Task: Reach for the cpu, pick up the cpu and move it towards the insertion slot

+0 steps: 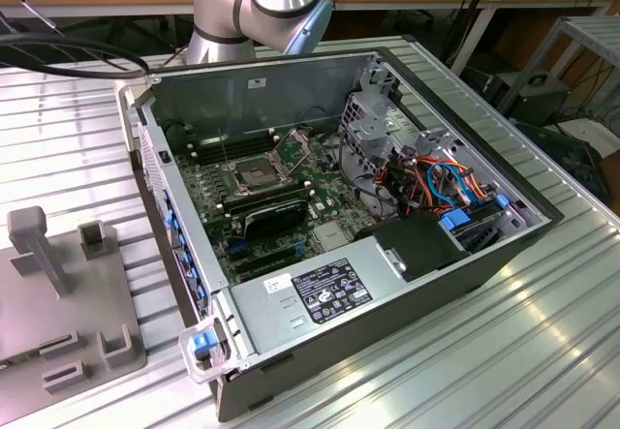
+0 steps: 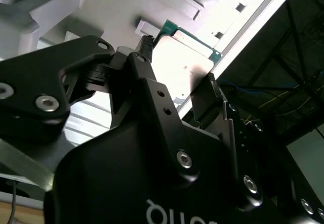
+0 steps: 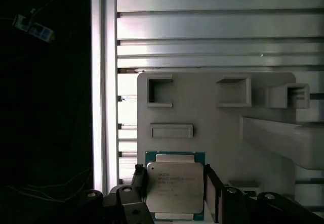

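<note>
Pincer (image 3: 174,179): shut tight on the cpu. One black finger (image 3: 211,188) presses on each of two opposite sides, as seen in both wrist views.
Cpu (image 3: 174,188): a flat square with a shiny silver top and a green edge. It sits between the fingers, over the grey plate. I cannot tell if it touches the plate.
Grey plate (image 3: 212,123): lies on the counter and has small box-shaped pockets.
Counter (image 3: 202,27): silver, with long ribs.
Computer box (image 1: 465,264): open on top, just beside the grey plate, on the exterior view's right of it.
Insertion slot (image 1: 254,173): inside the computer box, with a silver frame and a dark middle.
Arm (image 1: 262,3): behind the box.
</note>
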